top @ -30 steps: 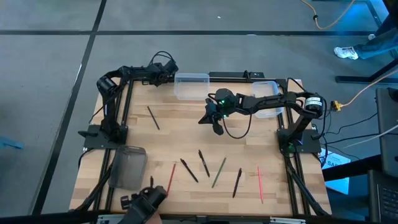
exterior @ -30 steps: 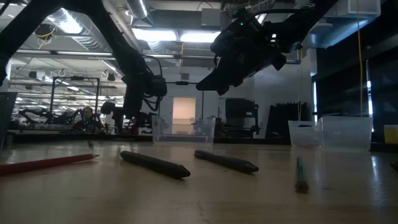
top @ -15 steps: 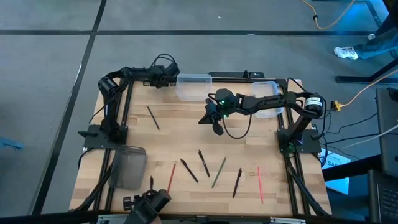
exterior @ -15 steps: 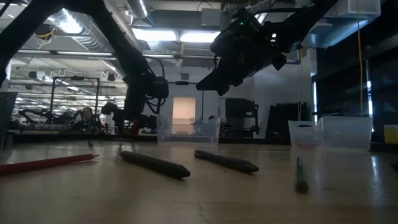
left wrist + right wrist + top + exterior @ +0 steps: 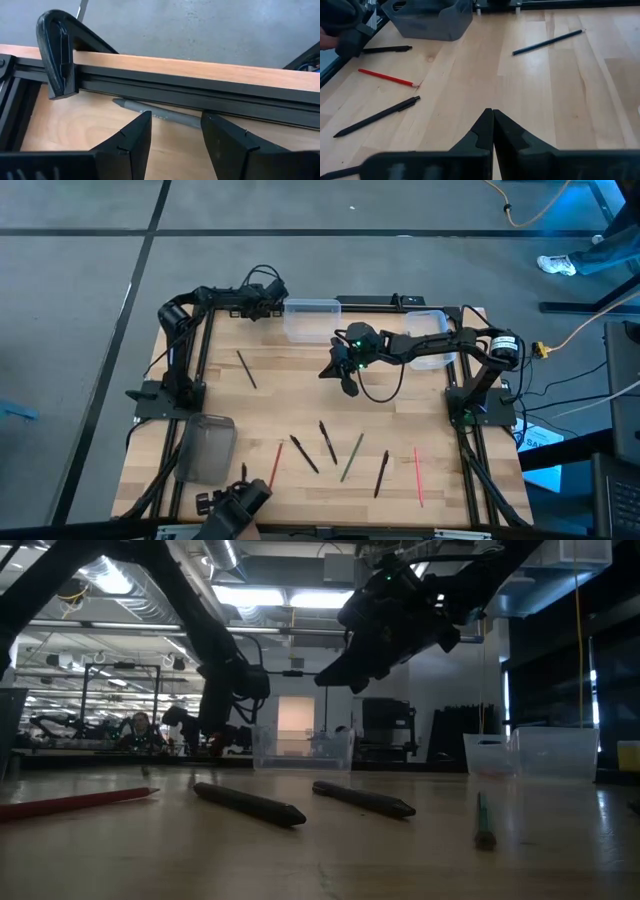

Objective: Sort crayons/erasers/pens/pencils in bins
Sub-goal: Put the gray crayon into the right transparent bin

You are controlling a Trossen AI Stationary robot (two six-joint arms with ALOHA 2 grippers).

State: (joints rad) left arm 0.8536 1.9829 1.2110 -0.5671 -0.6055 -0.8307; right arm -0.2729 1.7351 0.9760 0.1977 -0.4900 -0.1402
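Note:
My left gripper (image 5: pixel 268 304) is open at the table's far left, just left of a clear bin (image 5: pixel 310 317). In the left wrist view its fingers (image 5: pixel 131 137) stand over a grey pen (image 5: pixel 165 115) that lies along the black rail (image 5: pixel 200 92). My right gripper (image 5: pixel 343 380) is shut and empty, high above the table's middle (image 5: pixel 340 675). A second clear bin (image 5: pixel 432 340) sits at the far right under the right arm. The smoky grey bin (image 5: pixel 205 446) sits at the near left. Several pens and pencils lie on the table, among them a dark pencil (image 5: pixel 246 368) and a green pencil (image 5: pixel 352 457). My left gripper stands with a finger on either side of the grey pen (image 5: pixel 165 115); I cannot tell whether it touches the pen or the clear bin beside it.
Near the front edge lie a red pencil (image 5: pixel 274 465), two black pens (image 5: pixel 304 454) (image 5: pixel 328 442), another black pen (image 5: pixel 381 473) and a red pencil (image 5: pixel 418 475). A black clamp (image 5: pixel 57 52) grips the table's far edge. A dark object (image 5: pixel 235 505) sits at the front edge.
My left gripper has gone a little toward the table's right edge, and the far clear bin beside it has slid a little the same way. My right gripper has kept still.

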